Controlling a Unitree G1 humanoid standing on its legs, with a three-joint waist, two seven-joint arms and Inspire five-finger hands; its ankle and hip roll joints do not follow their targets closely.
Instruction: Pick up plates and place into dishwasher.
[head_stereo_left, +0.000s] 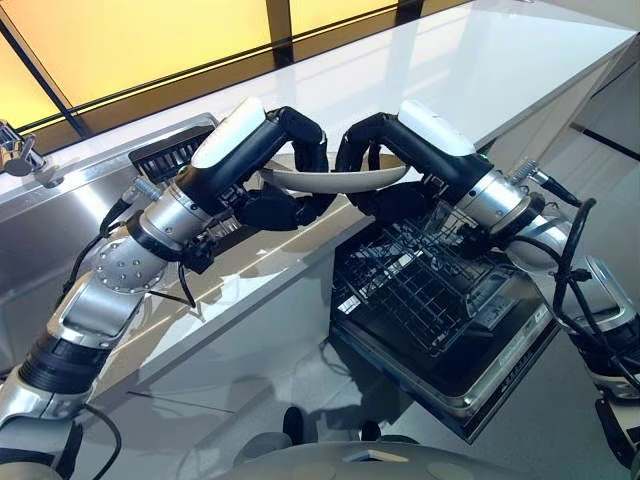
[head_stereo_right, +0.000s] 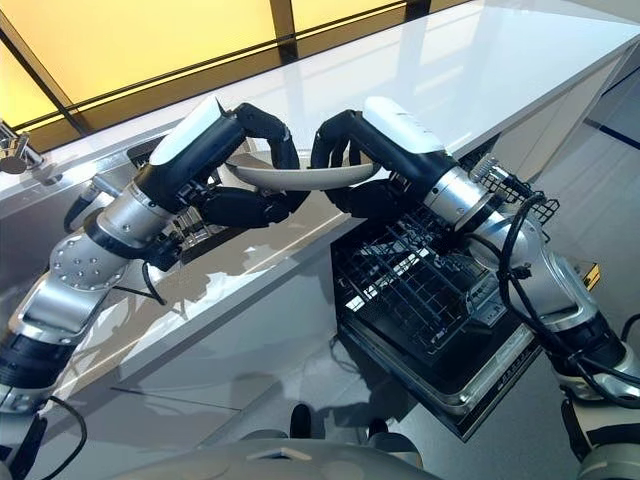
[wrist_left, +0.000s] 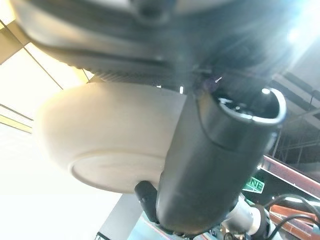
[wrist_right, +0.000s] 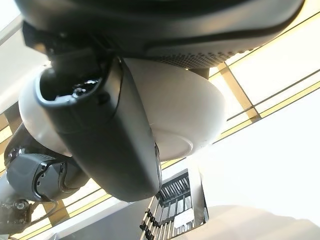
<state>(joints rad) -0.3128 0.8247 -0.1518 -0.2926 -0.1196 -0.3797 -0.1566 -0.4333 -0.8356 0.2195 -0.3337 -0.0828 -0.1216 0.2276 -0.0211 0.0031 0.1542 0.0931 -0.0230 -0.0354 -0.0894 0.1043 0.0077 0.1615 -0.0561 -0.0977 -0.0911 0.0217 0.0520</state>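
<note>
A shallow white plate (head_stereo_left: 332, 182) hangs in the air over the counter's front edge, held level between both hands. My left hand (head_stereo_left: 285, 207) grips its left rim, with dark fingers curled over the top and under the plate. My right hand (head_stereo_left: 392, 198) grips the right rim the same way. In the left wrist view the plate's underside (wrist_left: 107, 135) lies against the thumb (wrist_left: 200, 170). The right wrist view shows the same underside (wrist_right: 187, 112) behind that hand's thumb (wrist_right: 107, 140). The open dishwasher's wire rack (head_stereo_left: 425, 285) lies just below and right of the plate.
The dishwasher door (head_stereo_left: 495, 385) is folded down toward me and juts into the floor space. A white counter (head_stereo_left: 470, 60) runs behind. A steel sink (head_stereo_left: 45, 235) with a tap (head_stereo_left: 20, 150) is at left, and a dark slotted tray (head_stereo_left: 165, 155) sits behind my left hand.
</note>
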